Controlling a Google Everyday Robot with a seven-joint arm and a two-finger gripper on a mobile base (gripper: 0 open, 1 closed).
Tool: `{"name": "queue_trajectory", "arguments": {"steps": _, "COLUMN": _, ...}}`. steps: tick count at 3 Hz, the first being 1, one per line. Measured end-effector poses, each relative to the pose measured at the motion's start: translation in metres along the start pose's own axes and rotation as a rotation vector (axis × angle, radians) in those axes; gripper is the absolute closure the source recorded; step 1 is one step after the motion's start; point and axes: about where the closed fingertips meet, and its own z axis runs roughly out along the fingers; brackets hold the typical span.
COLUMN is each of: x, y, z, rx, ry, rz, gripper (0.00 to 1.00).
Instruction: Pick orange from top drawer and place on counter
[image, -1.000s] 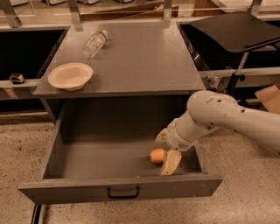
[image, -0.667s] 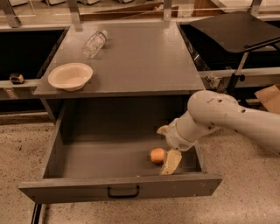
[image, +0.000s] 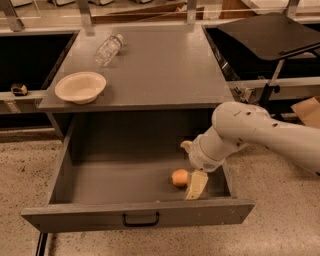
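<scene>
The top drawer (image: 137, 212) stands pulled open, grey, with a black handle at the middle of its front panel. The orange (image: 180, 177) lies on the drawer floor near the front right. My gripper (image: 191, 166) reaches down into the drawer from the right and is open. Its near cream finger (image: 196, 185) rests just right of the orange, touching or almost touching it. Its far finger (image: 186, 145) is further back. The orange is not between the fingers. The counter (image: 160, 70) is the grey cabinet top above the drawer.
A cream bowl (image: 80, 86) sits at the counter's front left. A clear plastic bottle (image: 108, 48) lies on its side at the back left. A black tray-like panel (image: 270, 32) on a stand is at the right. My white arm (image: 265, 132) crosses the drawer's right side.
The far finger has shifted slightly towards the back of the drawer. The orange and the near finger stay in the same place.
</scene>
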Motion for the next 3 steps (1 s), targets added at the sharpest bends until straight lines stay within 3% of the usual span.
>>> {"name": "queue_trajectory", "arguments": {"steps": 2, "x": -0.019, "y": -0.013, "z": -0.039, "rx": -0.047, "ry": 0.024, "rz": -0.042, "gripper": 0.00}}
{"name": "queue_trajectory", "arguments": {"steps": 3, "x": -0.009, "y": -0.021, "z": -0.031, "rx": -0.073, "ry": 0.033, "rz": -0.034, "gripper": 0.03}}
